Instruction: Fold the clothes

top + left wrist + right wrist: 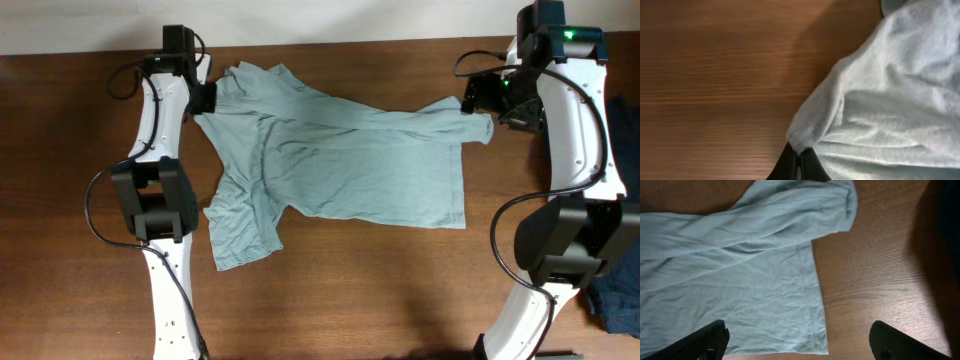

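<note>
**A:** What lies closest to the near edge?

**B:** A crumpled dark navy cloth (618, 300), by the near right corner of the brown wooden table (380, 300). It is well apart from the rest.

**A:** And the garment to be folded?

**B:** The pale grey-blue short-sleeved T-shirt (350, 160) of thin wrinkly fabric lies spread across the middle of the table, between the two arms. One sleeve points toward the near edge on the left side. The body runs off toward the far right.

**A:** The left gripper?

**B:** The left gripper (205, 100) is at the shirt's far left end, close to the table's far edge. Its black fingers (790, 167) are pressed together, with a bunched bit of the shirt's edge pinched between their tips.

**A:** The right one?

**B:** The right gripper (480, 103) is at the shirt's far right end. Its fingers (705, 342) stand wide apart over the shirt's edge and bare wood, gripping nothing. A rolled fold of fabric lies just beyond them.
</note>
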Action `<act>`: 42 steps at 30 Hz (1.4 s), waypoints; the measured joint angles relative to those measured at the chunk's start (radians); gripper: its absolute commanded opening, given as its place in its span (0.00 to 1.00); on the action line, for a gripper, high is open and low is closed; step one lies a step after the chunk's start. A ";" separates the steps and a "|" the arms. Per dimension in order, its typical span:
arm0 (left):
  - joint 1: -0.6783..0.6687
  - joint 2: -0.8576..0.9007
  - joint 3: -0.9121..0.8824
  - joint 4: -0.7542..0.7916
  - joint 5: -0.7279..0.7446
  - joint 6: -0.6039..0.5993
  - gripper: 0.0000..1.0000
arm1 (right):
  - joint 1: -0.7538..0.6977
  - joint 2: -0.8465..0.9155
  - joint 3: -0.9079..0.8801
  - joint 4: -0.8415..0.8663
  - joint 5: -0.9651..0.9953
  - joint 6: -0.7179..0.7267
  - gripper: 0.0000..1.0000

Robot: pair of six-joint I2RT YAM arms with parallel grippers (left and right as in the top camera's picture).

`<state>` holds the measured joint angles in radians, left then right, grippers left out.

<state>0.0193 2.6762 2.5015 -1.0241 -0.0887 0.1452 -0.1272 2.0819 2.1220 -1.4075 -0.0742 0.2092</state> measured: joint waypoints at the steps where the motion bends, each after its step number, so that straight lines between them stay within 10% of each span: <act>1: 0.000 0.001 0.012 0.002 -0.031 0.000 0.01 | 0.000 0.000 0.000 0.000 0.000 0.000 0.95; 6: 0.008 0.006 0.119 0.053 -0.113 -0.005 0.09 | 0.000 0.000 0.000 -0.004 0.000 -0.001 0.94; 11: 0.015 0.006 0.154 0.060 -0.179 -0.012 0.86 | 0.002 0.000 -0.020 -0.014 0.000 0.000 0.93; 20: 0.015 0.005 0.155 -0.172 -0.207 -0.038 0.87 | 0.037 0.000 -0.238 0.080 -0.031 -0.014 0.47; 27: -0.005 -0.004 0.155 -0.404 -0.037 -0.050 0.58 | 0.068 0.000 -0.448 0.272 -0.138 -0.060 0.20; 42: -0.015 0.008 0.155 -0.430 0.082 -0.048 0.57 | 0.107 -0.011 -0.731 0.467 -0.179 -0.003 0.07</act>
<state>0.0044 2.6843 2.6568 -1.4540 -0.0067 0.0967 -0.0200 2.0708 1.3914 -0.9401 -0.2535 0.2066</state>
